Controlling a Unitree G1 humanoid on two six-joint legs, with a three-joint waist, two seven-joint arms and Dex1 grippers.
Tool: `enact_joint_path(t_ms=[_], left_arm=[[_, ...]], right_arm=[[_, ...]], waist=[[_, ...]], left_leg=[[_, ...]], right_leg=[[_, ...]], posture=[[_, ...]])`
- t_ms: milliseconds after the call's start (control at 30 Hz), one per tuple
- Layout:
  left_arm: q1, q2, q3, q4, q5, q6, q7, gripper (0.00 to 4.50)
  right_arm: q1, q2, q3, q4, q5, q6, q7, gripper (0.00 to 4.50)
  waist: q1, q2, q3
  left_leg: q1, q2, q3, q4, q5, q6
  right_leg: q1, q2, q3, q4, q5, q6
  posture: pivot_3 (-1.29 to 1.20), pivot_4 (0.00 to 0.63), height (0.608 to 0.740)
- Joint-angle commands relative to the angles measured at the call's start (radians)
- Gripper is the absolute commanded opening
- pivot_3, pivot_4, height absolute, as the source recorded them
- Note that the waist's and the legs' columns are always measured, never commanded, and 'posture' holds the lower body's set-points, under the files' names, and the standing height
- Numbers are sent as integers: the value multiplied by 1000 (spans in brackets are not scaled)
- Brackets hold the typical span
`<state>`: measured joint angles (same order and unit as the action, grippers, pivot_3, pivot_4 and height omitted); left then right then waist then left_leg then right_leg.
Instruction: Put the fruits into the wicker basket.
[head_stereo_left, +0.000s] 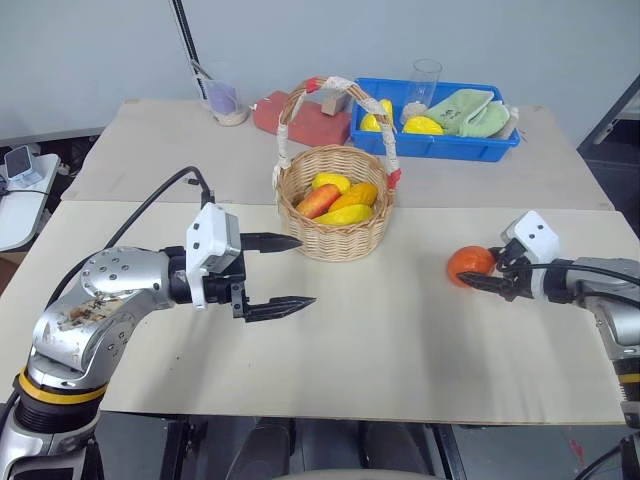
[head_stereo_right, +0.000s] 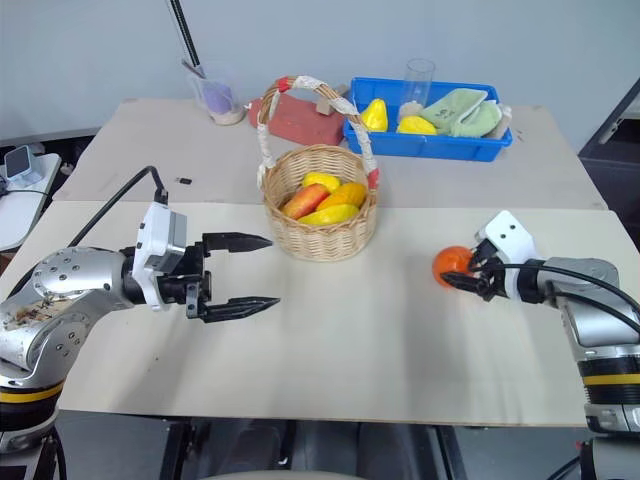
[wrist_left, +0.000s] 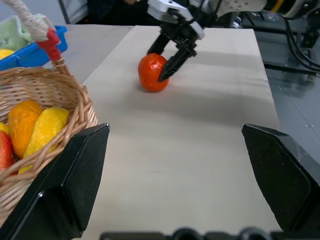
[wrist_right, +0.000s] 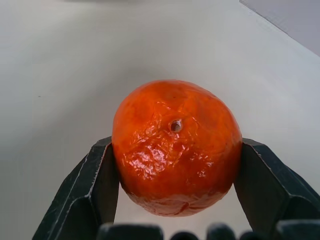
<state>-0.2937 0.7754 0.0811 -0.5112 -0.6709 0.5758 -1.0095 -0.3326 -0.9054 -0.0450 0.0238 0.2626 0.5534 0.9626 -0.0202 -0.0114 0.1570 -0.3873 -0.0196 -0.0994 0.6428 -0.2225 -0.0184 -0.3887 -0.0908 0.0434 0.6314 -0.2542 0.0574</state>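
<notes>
— Black-fingered left gripper (head_stereo_left: 278, 272), nearest?
— Spread wide, nothing between the fingers, hovering over the pale desk (head_stereo_left: 400, 350) just short of the wicker basket (head_stereo_left: 335, 215).
— And the right gripper (head_stereo_left: 490, 268)?
— Clasped around the orange (wrist_right: 176, 147), a finger touching each side, fruit resting on the desk well right of the basket.
— Inside the basket?
— Yellow, orange and reddish fruits; cannot tell a banana among them.
— Farther back?
— Blue bin (head_stereo_left: 440, 145) with yellow items and green cloth.

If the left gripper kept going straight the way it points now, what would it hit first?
Probably the orange between the right gripper's jaws, far across the bare table. The wicker basket sits just off to the side; depth is uncertain.
</notes>
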Motion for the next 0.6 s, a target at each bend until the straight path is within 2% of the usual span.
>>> enact_joint_path(t_ms=[33,100,200,300,400,600], left_arm=[[78,-8,123,-18,-16,-37,44,4500],[137,-17,179,-28,-25,-37,72,4500],[197,-25,239,-35,-37,-35,97,4500],[232,-33,289,-43,-60,-35,124,4500],[235,-45,324,-61,-112,-17,155,4500],[242,-41,347,-86,-157,-11,192,4500]], right_arm=[[-26,-24,-39,-274,159,115,72,2918],[-77,30,-20,-408,259,210,45,2917],[-183,181,26,-468,321,289,-69,2917],[-315,371,96,-384,263,267,-210,2917],[-393,504,140,-291,202,223,-308,2916],[-473,662,190,-79,25,34,-471,2911]], waist=[[-4,1,0],[-10,2,1],[-17,0,1],[-13,-2,1],[-3,-2,1],[5,-2,1]], left_leg=[[0,0,0,0,0,0],[1,1,0,-1,0,0],[2,2,-1,-1,0,0],[3,2,-1,-1,0,0],[2,1,-1,-1,0,-1],[1,0,-1,-1,1,-1]], right_leg=[[0,0,0,0,0,0],[0,1,0,1,0,0],[0,2,0,1,0,0],[1,2,0,1,0,0],[0,1,0,1,0,-1],[-2,0,0,2,1,-2]], posture=[[0,150,740],[0,150,740],[0,150,740],[0,150,740],[0,150,740],[0,150,740]])
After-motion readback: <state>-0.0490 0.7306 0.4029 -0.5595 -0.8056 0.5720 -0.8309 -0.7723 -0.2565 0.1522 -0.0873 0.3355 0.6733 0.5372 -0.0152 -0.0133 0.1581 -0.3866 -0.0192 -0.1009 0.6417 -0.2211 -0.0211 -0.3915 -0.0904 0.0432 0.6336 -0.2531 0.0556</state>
